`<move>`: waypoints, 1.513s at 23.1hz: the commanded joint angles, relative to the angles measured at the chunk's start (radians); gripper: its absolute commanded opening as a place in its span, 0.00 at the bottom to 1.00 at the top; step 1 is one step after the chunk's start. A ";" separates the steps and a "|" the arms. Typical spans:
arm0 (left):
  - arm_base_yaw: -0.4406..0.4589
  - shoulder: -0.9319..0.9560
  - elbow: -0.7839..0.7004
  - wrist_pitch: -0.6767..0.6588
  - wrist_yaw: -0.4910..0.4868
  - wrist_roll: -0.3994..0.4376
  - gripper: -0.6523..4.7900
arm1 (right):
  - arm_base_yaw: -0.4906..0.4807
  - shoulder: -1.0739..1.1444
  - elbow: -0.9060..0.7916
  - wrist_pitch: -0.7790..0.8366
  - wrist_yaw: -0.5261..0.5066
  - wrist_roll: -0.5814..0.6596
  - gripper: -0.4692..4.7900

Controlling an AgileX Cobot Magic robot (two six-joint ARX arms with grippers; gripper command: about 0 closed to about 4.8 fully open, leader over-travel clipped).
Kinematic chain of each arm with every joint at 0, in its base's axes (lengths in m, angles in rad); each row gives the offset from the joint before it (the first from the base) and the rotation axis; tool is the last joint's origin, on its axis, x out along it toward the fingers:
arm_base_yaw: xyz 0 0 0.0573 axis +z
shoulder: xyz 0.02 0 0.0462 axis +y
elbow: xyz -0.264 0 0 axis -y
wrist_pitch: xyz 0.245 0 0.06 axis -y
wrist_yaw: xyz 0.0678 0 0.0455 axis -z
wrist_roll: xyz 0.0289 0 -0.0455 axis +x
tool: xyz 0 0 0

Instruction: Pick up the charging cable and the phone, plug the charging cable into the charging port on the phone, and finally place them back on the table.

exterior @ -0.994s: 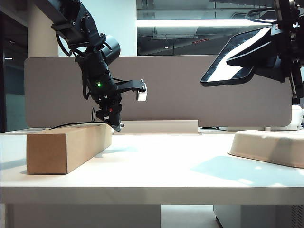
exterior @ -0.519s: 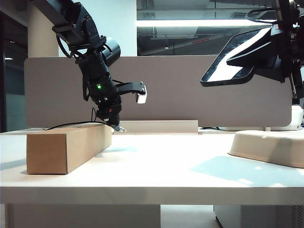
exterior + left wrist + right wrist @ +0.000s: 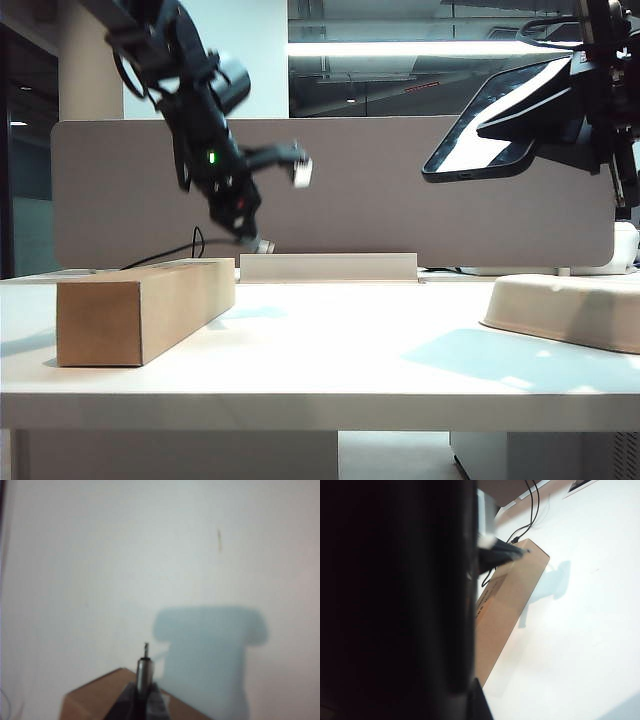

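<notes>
The left gripper [image 3: 252,238] hangs above the far end of the long brown cardboard box [image 3: 140,308], near the left edge of the table [image 3: 330,350]; its jaws are pinched tight on the plug end of the charging cable [image 3: 165,254], and the small silvery tip pokes out just past the fingertips, clear of the box top; the arm is blurred, so finer detail of the grip is lost from out here. The black cord trails down from the plug in a loop and runs off over the back of the box toward the table's left rear corner. From the left wrist view the same plug [image 3: 144,665] juts out between the closed fingers, with a corner of the box beneath it and the white tabletop beyond, where the arm's shadow falls.

Over on the right, the right gripper [image 3: 590,125] is high above the table's right side, well clear of the surface, and clamped on the phone [image 3: 495,115]; the phone is tilted, its glossy screen catching the ceiling lights, one short edge turned down and toward the middle of the table. Below it, at the right edge, sits a shallow beige tray [image 3: 565,310]. The right wrist view is mostly filled by the phone's dark body [image 3: 395,595].
</notes>
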State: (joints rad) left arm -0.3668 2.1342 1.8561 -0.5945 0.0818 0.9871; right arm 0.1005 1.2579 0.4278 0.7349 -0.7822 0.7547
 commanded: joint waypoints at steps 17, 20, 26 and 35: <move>-0.020 -0.232 0.008 -0.369 0.862 -0.485 0.11 | -0.002 -0.006 0.039 0.322 -0.002 0.134 0.08; -0.039 -0.235 0.008 -0.428 1.022 -0.473 0.11 | -0.002 -0.006 0.087 0.341 -0.001 0.162 0.09; -0.104 -0.235 0.008 -0.443 1.118 -0.453 0.11 | -0.002 -0.006 0.156 0.348 -0.002 0.202 0.09; -0.140 -0.235 0.008 -0.425 1.156 -0.411 0.11 | -0.002 -0.006 0.174 0.397 -0.001 0.308 0.09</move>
State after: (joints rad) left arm -0.5056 1.9049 1.8603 -1.0321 1.2083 0.5682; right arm 0.0994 1.2579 0.5945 1.0679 -0.7887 1.0328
